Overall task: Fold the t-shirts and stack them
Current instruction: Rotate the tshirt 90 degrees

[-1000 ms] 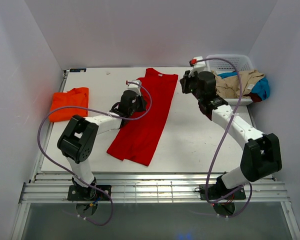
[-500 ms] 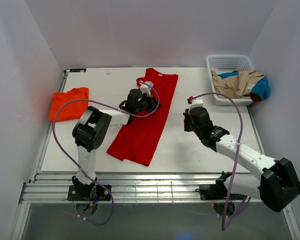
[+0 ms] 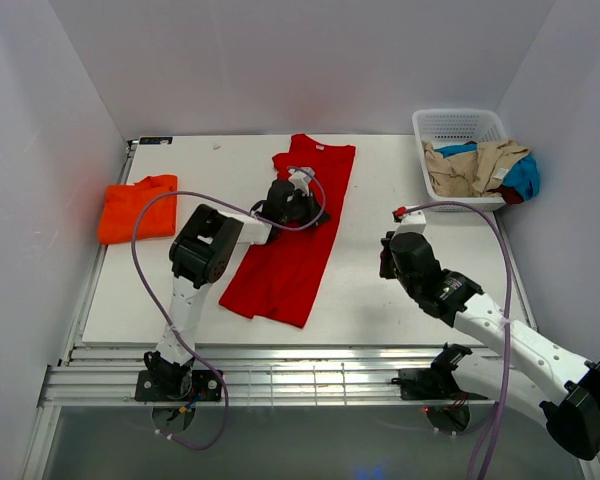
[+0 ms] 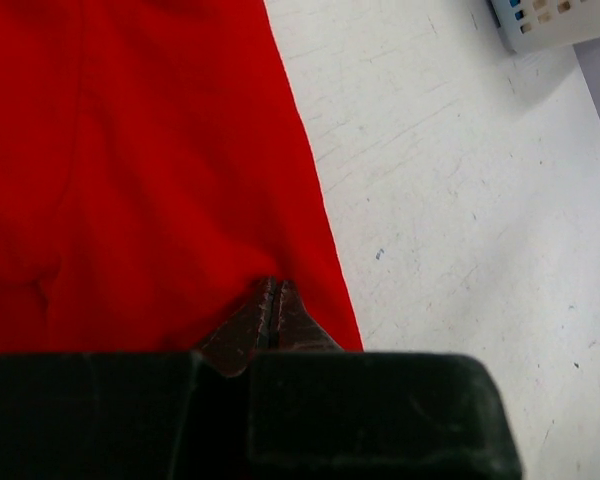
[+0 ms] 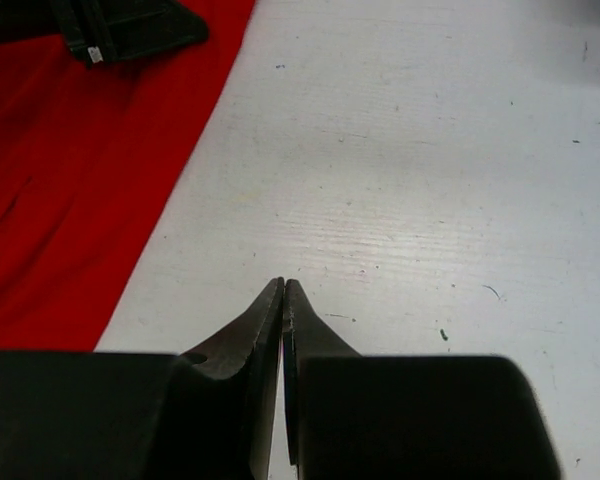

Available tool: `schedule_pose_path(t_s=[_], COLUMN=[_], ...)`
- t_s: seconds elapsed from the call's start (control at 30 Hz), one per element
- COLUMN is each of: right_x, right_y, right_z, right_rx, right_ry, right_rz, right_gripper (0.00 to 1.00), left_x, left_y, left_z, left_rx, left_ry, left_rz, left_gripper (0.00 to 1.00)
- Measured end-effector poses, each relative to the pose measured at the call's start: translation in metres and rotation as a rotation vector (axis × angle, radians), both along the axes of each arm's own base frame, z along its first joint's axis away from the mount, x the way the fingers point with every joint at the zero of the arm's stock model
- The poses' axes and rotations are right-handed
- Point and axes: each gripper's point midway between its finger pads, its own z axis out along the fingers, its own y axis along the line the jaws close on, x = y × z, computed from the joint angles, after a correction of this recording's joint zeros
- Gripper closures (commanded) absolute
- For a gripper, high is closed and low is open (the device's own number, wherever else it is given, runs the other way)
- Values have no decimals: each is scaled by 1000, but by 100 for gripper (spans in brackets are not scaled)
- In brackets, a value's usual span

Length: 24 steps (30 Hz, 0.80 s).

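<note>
The red t-shirt (image 3: 280, 270) lies flat as a long narrow strip down the middle of the table, collar end far. My left gripper (image 3: 308, 206) is low over its upper half near the right edge, jaws shut with their tips on the red cloth (image 4: 160, 150); no fold is pinched between them. The orange t-shirt (image 3: 138, 207) sits folded at the table's left edge. My right gripper (image 3: 389, 262) hangs shut over bare table, to the right of the red t-shirt (image 5: 70, 170). The right wrist view also catches the left gripper (image 5: 195, 35).
A white lattice basket (image 3: 460, 125) stands at the back right corner, with tan and blue clothes (image 3: 485, 165) spilling over its right rim. Its corner shows in the left wrist view (image 4: 550, 25). White walls close in on both sides.
The right arm swung back from the basket toward the near middle of the table and its jaws closed. The left gripper slid rightward across the red t-shirt, staying shut.
</note>
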Motion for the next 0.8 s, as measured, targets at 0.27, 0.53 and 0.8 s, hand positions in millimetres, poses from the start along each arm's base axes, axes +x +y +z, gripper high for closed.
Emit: schedule_pose_path(t_s=[0.27,0.53,0.8], right_x=[-9,-14,-16], right_y=[-7,-6,-1], right_z=[-14,-32,-37], right_rx=[-42,-91,-105], right_ry=[54,109,120], right_rz=[-33,-32,-21], right_gripper=[92,92,92], left_x=[22,45,54], left_y=[0,2,10], left_z=[-2,-1,-2], left_rx=[-5,-43,-78], left_ry=[15,61,111], left_rz=[111,250,362], left_gripper=[100,100,100])
